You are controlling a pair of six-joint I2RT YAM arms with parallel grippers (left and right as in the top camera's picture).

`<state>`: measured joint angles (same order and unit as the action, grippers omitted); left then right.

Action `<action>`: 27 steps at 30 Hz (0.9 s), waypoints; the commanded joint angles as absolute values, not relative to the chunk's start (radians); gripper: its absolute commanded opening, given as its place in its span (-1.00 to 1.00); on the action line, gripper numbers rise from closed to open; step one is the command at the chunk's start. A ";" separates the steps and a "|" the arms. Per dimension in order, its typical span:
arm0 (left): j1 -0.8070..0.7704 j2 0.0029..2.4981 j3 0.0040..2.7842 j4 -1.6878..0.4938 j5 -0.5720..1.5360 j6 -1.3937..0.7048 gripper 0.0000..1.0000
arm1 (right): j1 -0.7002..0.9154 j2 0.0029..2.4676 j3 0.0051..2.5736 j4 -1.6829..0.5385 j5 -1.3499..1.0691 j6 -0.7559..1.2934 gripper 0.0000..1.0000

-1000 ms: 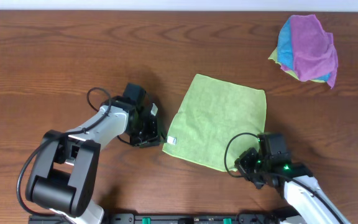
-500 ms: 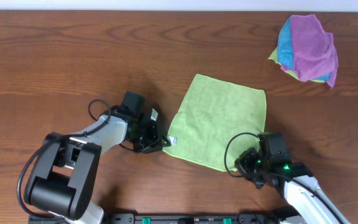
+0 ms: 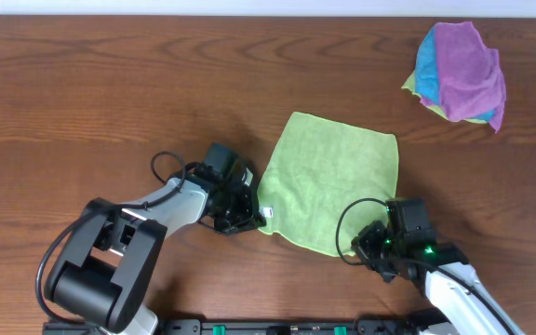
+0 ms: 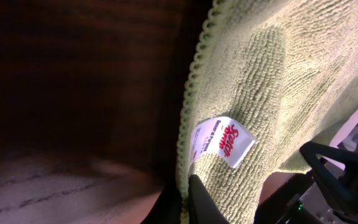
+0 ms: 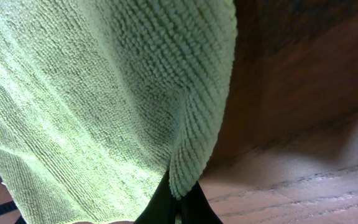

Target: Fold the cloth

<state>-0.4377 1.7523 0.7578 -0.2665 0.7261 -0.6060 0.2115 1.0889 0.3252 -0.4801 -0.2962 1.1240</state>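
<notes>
The lime-green cloth [image 3: 328,181] lies spread on the wooden table in the overhead view. My left gripper [image 3: 254,216] is shut on the cloth's near left corner, by the white tag [image 4: 224,140]. In the left wrist view the cloth's edge [image 4: 185,155] runs down between the fingers [image 4: 186,202]. My right gripper [image 3: 368,244] is shut on the cloth's near right corner. In the right wrist view the cloth [image 5: 92,93] hangs pinched between the dark fingers [image 5: 178,202].
A pile of purple, blue and yellow-green cloths [image 3: 462,73] sits at the far right of the table [image 3: 110,74]. The arms' bases are at the near edge.
My left gripper has moved right to the cloth's near left corner and closed on it by the tag. The corner has shifted slightly right. The right gripper has not moved.
</notes>
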 commanded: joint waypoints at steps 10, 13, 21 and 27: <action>-0.347 1.771 0.741 -0.290 0.707 -0.528 -0.88 | 0.210 1.082 0.390 -0.491 -0.327 1.008 -0.97; -0.270 1.771 0.750 -0.337 0.708 -0.484 -0.88 | 0.210 1.082 0.418 -0.489 -0.341 0.992 -0.97; -0.111 1.771 0.808 -0.474 0.717 -0.350 -0.88 | 0.213 1.089 0.450 -0.453 -0.352 0.987 -0.97; -0.105 1.771 0.822 -0.495 0.726 -0.343 -0.88 | 0.302 1.181 0.450 -0.309 -0.357 1.050 -0.98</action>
